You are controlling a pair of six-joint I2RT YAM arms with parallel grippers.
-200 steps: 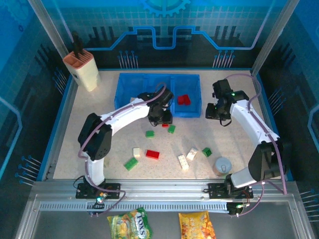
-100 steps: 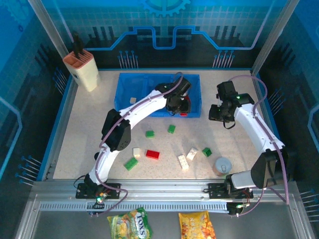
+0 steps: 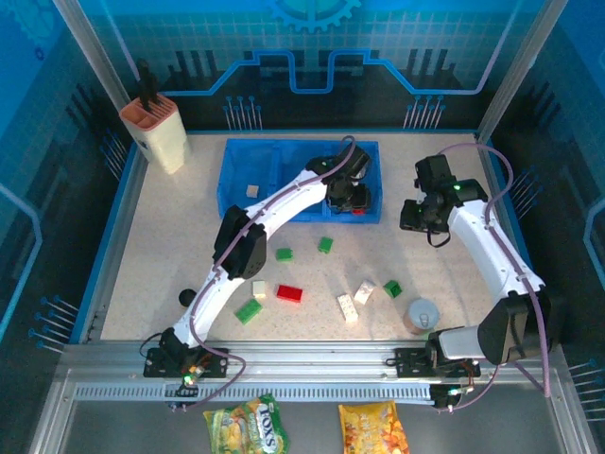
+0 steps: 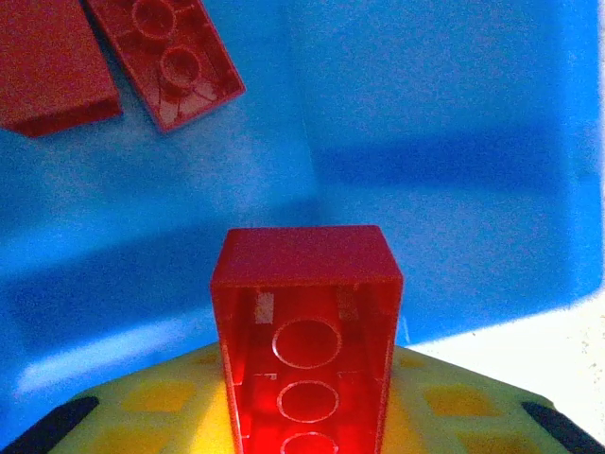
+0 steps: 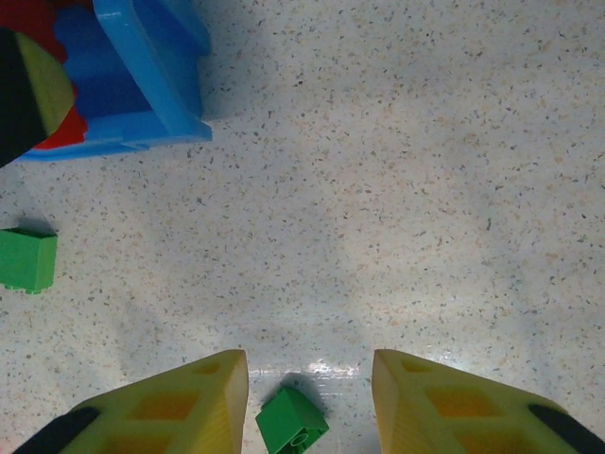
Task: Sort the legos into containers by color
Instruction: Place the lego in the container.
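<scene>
Wears smooth white shells along the left arm (image 3: 284, 199) and the right arm (image 3: 492, 248), broken by bulky black joint housings. Trails a thin purplish-grey cable (image 3: 463, 146) in loose loops beside each arm. Shows a small green light (image 3: 456, 188) on the black right wrist block, and another at each black base (image 3: 184, 362). Ends in wedge-shaped yellow fingers (image 5: 180, 407) with shallow square pockets moulded into the top faces and black patches at the outer corners. Repeats the same yellow and black on the left fingers (image 4: 151, 402).
</scene>
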